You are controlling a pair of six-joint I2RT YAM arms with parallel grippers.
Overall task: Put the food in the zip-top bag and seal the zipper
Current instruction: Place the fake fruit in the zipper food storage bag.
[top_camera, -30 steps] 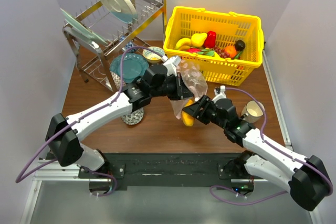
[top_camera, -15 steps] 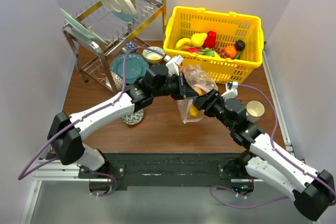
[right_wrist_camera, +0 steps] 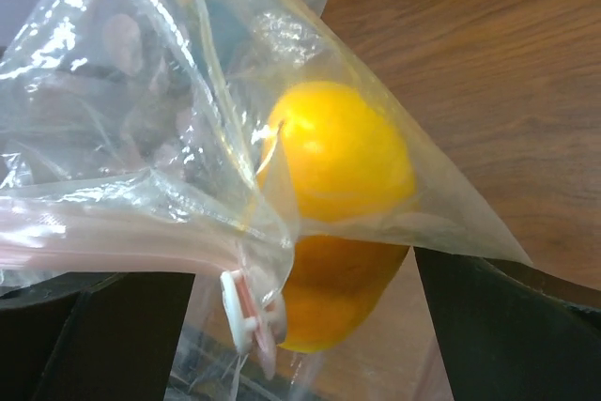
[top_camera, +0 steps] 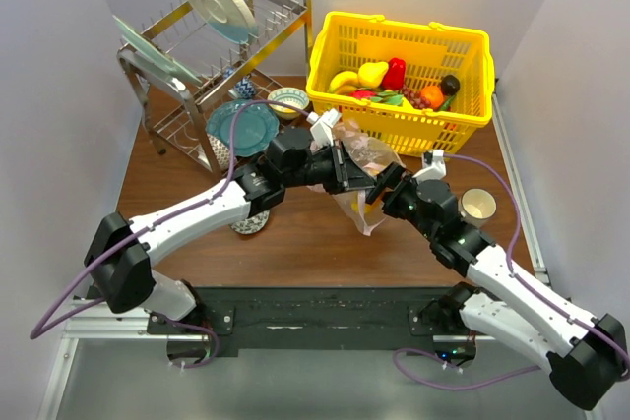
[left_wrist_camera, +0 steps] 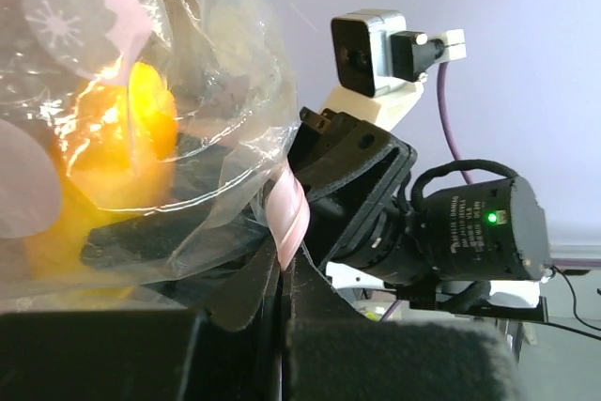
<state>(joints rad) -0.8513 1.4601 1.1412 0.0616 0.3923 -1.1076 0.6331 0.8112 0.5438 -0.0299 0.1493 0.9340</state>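
1. Far L: dish rack (top_camera: 197, 56) w/ plates and teal plate (top_camera: 241, 127) on the tabletop (top_camera: 295, 248). Same spots as 1 s ago.
2. L arm comes in from lower L and has barely budged. L fingers (left_wrist_camera: 239, 302) are clenched on the mouth of the zip-top bag (top_camera: 362, 152), w/ the pink zipper (left_wrist_camera: 285, 218) pinched right in the seam between them.
3. Centre: the bag hangs off the L fingers, just in front of the yellow basket (top_camera: 463, 130). It sags lower than 1 s ago. Can't tell if its bottom touches the tabletop.
4. Big change: the yellow-orange fruit (right_wrist_camera: 338, 161) is now inside the bag, seen thru the clear plastic. 1 s ago it sat outside, down below the bag, gripped by the R arm.
5. R arm has swung up and R, tight against the bag. R fingers (right_wrist_camera: 507, 326) are released and spread wide, one each side of bag and fruit, not pinching either. 1 s ago they were narrower, holding that fruit.
6. R of the R wrist: cup (top_camera: 478, 206) on the tabletop, unmoved.
7. Rear R: the basket holds the rest of the food (top_camera: 394, 76), yellow, red and green pieces, same arrangement as before.
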